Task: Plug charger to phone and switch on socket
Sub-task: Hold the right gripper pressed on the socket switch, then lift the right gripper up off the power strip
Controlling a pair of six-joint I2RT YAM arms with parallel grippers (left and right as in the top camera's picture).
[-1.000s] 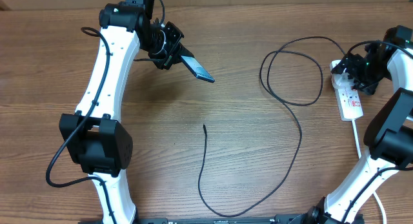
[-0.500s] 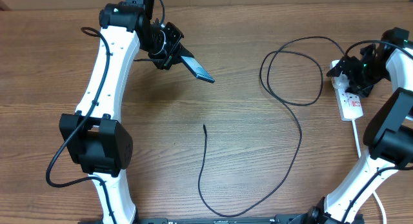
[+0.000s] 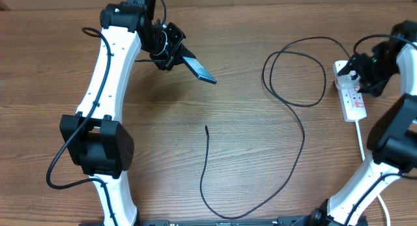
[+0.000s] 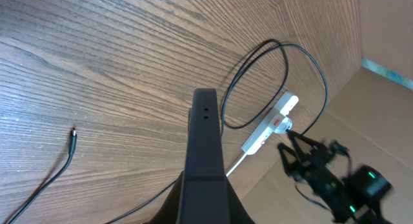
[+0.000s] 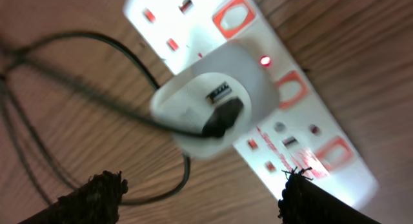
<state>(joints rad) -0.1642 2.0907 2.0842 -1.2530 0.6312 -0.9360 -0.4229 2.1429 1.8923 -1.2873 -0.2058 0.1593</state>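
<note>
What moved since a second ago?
The right tool backed a little away from the plugged end of the socket; it is open and holds nothing. The left tool kept the phone raised, and the charger lay unchanged.

wood-grain table [image 3: 247, 180] w/ cardboard wall [image 4: 387, 30] behind, even light.

Open wood lies across the middle of the table [image 3: 247, 102], between the phone [image 3: 199, 69] held up at far left and the charger [image 3: 303, 138] loop at right; I can pass there. The cable sweeps near and back up to its loose tip [image 3: 206, 127], fencing the near centre. At far right, my right gripper [image 3: 356, 71] hangs spread over the socket [image 3: 354, 103], crowding its far end.
</note>
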